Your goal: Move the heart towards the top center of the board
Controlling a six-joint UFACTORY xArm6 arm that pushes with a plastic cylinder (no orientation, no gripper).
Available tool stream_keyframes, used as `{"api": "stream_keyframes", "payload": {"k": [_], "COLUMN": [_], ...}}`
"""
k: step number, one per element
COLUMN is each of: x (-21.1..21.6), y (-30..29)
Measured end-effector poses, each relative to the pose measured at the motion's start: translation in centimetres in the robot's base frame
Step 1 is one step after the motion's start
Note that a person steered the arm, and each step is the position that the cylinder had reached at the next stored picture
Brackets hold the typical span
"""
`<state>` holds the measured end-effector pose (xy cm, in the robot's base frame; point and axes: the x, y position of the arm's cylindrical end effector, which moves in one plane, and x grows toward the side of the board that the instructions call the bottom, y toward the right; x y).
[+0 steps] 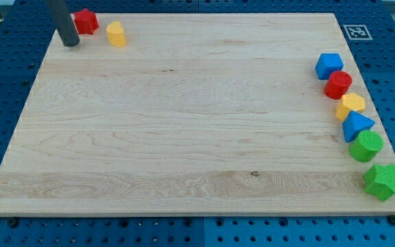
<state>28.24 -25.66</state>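
Nearest, down at the view's bottom right: green star-shaped block [383, 181], hanging partly over the right edge of the light wooden board [184, 137]. Just above it, a green cylinder block [366, 145], then a blue triangular block [356, 125] touching or nearly touching that, then a yellow block, hexagon-ish [352, 105], a red round block [337, 84] and a blue cube-like block [328, 66], all stacked up the right edge in one wobbly column. Under everything, a blue perforated table [5, 103]. Up just right of the board's top right corner, on the blue table, a little black-and-white square marker [356, 31]. Now way over at the far top left: yellow heart-shaped block [116, 33], i.e. the one from the task, close to the top edge but well left of centre. Just to its left, with a small gap, a red star-like block [85, 20], pretty much on the top edge. Dark rod coming down beside that, with my tip [70, 43] planted just left of and slightly below the red one, close to it but contact hard to call, and apart from the heart. As for jaws: only a plain rod in view, so can't tell any opening at all.
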Motion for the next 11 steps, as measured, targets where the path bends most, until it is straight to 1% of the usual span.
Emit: {"api": "stream_keyframes", "payload": {"k": [1, 2, 5, 6, 8, 9, 11], "x": [-0.8, -1.4, -1.3, -1.5, -2.7, -3.5, -6.5], "y": [0.6, 2.8, 10.9, 12.4, 13.9, 15.7, 21.7]}}
